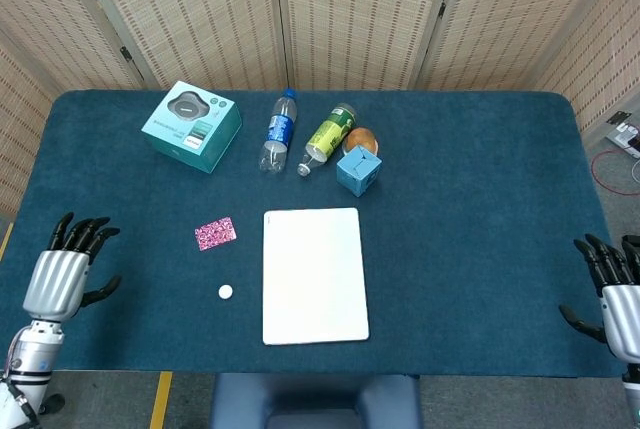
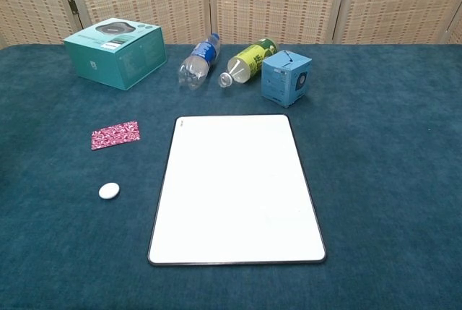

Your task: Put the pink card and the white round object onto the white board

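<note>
Pink card flat on the blue tablecloth, left of the white board, white round object nearer the front edge, both off the board; left hand empty, fingers spread; right hand likewise spread, empty, at the table's right edge

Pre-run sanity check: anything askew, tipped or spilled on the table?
Only the two bottles: the blue-label bottle and green-label bottle lie on their sides at the back. No spill visible. The white board sits square and bare.
</note>
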Robot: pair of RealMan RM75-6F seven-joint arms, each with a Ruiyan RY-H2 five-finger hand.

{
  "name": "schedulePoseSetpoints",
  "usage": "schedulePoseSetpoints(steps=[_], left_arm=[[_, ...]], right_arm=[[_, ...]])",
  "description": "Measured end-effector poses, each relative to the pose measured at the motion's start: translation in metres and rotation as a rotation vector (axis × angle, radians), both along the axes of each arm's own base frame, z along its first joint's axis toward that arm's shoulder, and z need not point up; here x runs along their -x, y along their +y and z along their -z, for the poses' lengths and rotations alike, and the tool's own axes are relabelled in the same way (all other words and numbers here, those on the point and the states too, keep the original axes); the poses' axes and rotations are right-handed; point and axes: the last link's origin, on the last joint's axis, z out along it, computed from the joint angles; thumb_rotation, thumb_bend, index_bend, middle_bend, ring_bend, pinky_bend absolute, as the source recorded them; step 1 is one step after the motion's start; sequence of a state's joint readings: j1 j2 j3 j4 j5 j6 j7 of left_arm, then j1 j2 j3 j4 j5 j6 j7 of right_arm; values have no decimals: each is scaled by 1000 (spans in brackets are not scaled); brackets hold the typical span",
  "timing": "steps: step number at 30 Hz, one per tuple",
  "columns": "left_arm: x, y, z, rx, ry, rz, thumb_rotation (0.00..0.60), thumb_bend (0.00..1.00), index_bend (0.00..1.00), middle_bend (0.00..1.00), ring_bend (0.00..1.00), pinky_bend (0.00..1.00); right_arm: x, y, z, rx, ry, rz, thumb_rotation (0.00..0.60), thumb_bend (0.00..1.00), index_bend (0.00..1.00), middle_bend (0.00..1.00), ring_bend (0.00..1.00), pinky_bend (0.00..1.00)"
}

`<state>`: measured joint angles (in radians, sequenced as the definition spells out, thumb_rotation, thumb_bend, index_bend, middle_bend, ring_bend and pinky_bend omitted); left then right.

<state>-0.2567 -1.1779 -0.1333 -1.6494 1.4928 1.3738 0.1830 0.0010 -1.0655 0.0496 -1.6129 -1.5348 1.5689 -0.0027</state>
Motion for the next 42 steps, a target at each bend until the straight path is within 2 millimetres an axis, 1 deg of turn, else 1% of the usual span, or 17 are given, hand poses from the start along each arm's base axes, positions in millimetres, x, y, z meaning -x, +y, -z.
schedulePoseSetpoints(steps=[7, 11, 13, 17, 22, 26, 31, 37, 42], left_arm=[[-25, 35, 18, 97, 31, 20, 600, 282, 270, 196, 172, 63], [-42, 59, 33, 154, 71, 18, 600, 271, 266, 195, 159, 53], [-47, 67, 40, 173, 86, 9, 600, 270, 255, 190, 151, 47], [-54, 88, 61, 224, 107, -32, 600, 270, 245, 184, 146, 46], [-59, 107, 84, 266, 115, -78, 600, 270, 245, 183, 143, 42], [-63, 115, 99, 291, 121, -111, 600, 271, 241, 169, 114, 8], [-68, 121, 115, 321, 133, -152, 600, 270, 219, 138, 70, 0], [-76, 123, 131, 354, 144, -181, 600, 270, 218, 136, 70, 0], [-78, 125, 141, 358, 155, -207, 600, 270, 228, 136, 79, 0]], right_arm=[[0, 1, -4, 8, 1, -4, 600, 207, 100, 115, 124, 0], [0, 1, -5, 6, 0, -4, 600, 206, 100, 115, 124, 0], [1, 2, -5, 2, -1, -1, 600, 207, 100, 115, 124, 0], [1, 2, -6, 0, 0, 4, 600, 206, 100, 115, 123, 0], [2, 2, -6, 0, -1, 7, 600, 207, 100, 115, 124, 0], [3, 1, -6, -3, -2, 10, 600, 207, 100, 115, 124, 0], [4, 0, -6, -4, -3, 12, 600, 207, 100, 115, 123, 0], [6, 1, -6, -4, -5, 21, 600, 207, 100, 115, 123, 0], [8, 1, -6, -5, -7, 26, 600, 207, 100, 115, 122, 0]])
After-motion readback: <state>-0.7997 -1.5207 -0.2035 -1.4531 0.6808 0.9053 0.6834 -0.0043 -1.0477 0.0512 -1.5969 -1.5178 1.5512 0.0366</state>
